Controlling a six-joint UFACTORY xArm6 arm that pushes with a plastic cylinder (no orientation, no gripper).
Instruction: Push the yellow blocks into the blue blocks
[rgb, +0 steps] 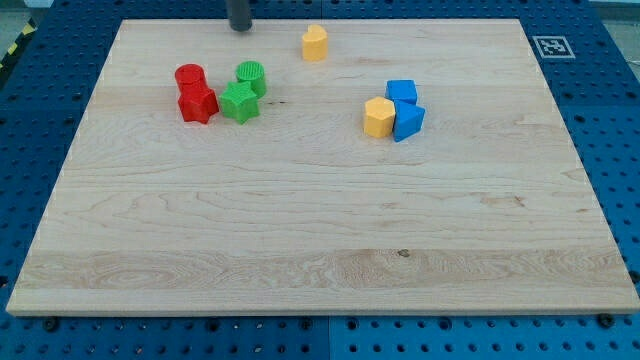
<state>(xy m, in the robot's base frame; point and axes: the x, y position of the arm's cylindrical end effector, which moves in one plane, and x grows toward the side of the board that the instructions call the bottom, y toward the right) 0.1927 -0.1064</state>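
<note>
A yellow heart-shaped block stands alone near the view's top, right of centre-left. A yellow hexagonal block touches the left side of two blue blocks: a blue cube above and a blue angular block below it. My tip is at the view's top edge, about 75 px left of the lone yellow block and apart from it, above the green blocks.
A red cylinder and a red star block sit at the left, touching a green star block and a green cylinder. The wooden board lies on a blue pegboard.
</note>
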